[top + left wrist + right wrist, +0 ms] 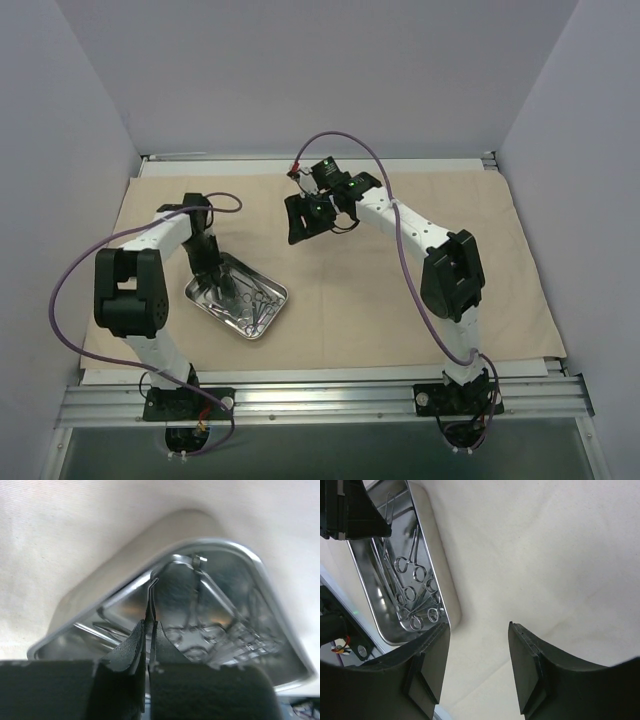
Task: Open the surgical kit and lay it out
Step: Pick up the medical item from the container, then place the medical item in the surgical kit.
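Top external and wrist views: found cloth (pixel 400 300) spread flat, noted steel tray (pixel 272 317) resting on it left of centre with ring-handled instruments (pixel 255 305) heaped inside, observed left gripper (pixel 150 627) down in tray, fingers pressed together pinching one slim instrument (pixel 150 597), recorded right gripper (pixel 480 627) above bare cloth, jaws spread.

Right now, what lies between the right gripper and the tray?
Only bare cloth lies between the right gripper and the tray. The top view shows it, and so does the right wrist view.
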Motion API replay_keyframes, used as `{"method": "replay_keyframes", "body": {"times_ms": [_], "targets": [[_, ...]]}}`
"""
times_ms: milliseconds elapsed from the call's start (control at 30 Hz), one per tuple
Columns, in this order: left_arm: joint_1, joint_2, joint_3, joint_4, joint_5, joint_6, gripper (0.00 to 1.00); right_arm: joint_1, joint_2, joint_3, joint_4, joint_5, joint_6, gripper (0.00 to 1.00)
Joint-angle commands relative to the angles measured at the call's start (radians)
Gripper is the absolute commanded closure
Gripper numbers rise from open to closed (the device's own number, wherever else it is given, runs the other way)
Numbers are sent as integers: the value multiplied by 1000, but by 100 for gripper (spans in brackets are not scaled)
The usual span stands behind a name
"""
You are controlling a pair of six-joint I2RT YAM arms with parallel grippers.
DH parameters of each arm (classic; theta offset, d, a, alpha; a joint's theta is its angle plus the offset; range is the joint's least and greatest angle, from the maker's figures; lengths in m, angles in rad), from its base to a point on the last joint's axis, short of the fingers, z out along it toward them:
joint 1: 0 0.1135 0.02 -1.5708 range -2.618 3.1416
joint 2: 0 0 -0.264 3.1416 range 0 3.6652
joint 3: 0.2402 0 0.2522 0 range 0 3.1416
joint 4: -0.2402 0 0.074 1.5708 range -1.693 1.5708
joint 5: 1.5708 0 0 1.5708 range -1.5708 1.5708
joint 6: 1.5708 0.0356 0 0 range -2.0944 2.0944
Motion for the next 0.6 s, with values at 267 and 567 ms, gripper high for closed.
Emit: {"method": "replay_keyframes", "body": {"times_ms": [267, 567], "targets": [[-1, -155, 118, 87, 480, -76, 98, 37, 82, 75, 147, -245, 84, 50], [-4, -103, 164, 144, 510, -228, 98, 79, 80, 33, 265, -237, 196, 51]]}}
